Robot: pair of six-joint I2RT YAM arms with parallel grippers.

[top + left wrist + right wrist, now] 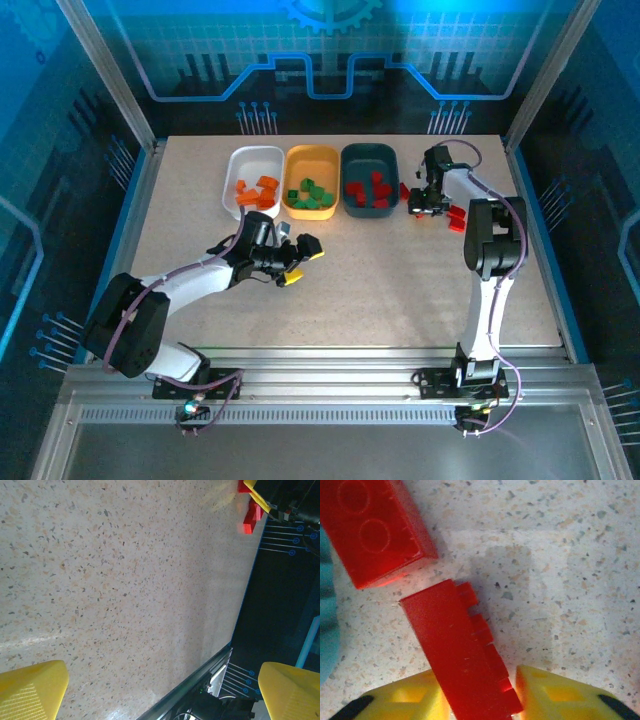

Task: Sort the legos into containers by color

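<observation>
Right gripper (480, 701) pinches the near end of a red lego (451, 640); left gripper (165, 690) spread, well away.

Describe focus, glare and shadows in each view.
Top external: sharp, even light on the table, blue cast from the walls. Left wrist: table crisp, pale glare streak lower left, yellow fingertips soft. Right wrist: close-up red brick slightly soft, boxy shadow beside it.
</observation>
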